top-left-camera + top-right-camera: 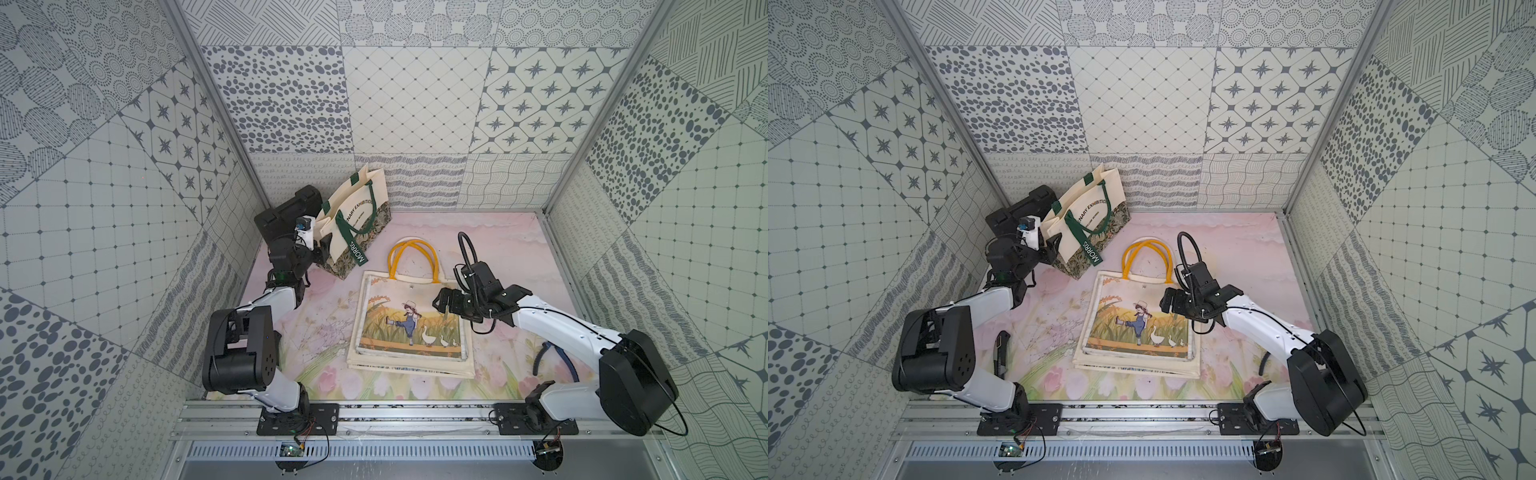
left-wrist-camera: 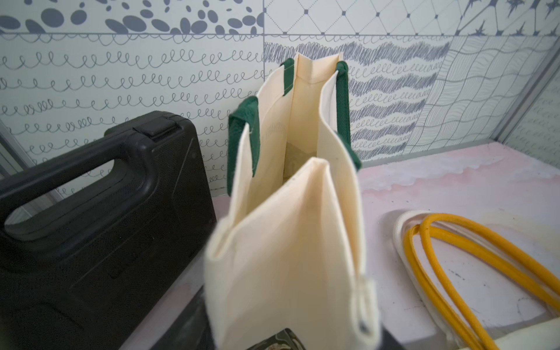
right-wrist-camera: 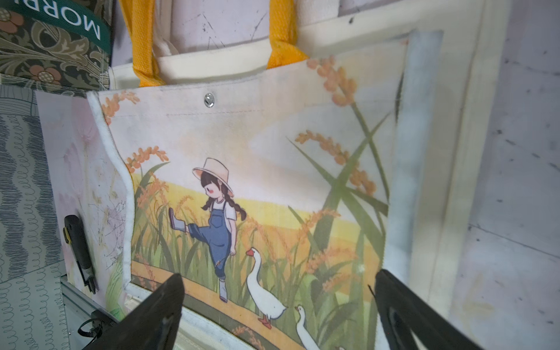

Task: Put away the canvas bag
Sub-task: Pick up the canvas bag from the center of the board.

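Black case (image 1: 286,208): far left corner, standing on its edge against the wall, just left of the tote.
Small tool (image 1: 1000,353): black with a yellow mark, lying on the mat (image 1: 498,249) at the near left, beside the left arm. What kind of tool it is, I cannot tell.
Left gripper (image 1: 322,249): at the near end of the tote, with one finger on each side of the folded end panel. Whether the fingers really press the cloth, I cannot tell.
Tote (image 1: 357,216): cream with green handles, upright at the far left with its mouth open, and a leafy pattern along its base.
Canvas bag (image 1: 411,324): lying flat in the middle of the mat, picture side up, showing a girl and geese. It is near the tote but apart from it.
Yellow handles (image 1: 411,257): flat on the mat, pointing to the far side.
Right gripper (image 1: 442,303): over the right edge of the canvas bag, fingers wide apart, nothing between them.
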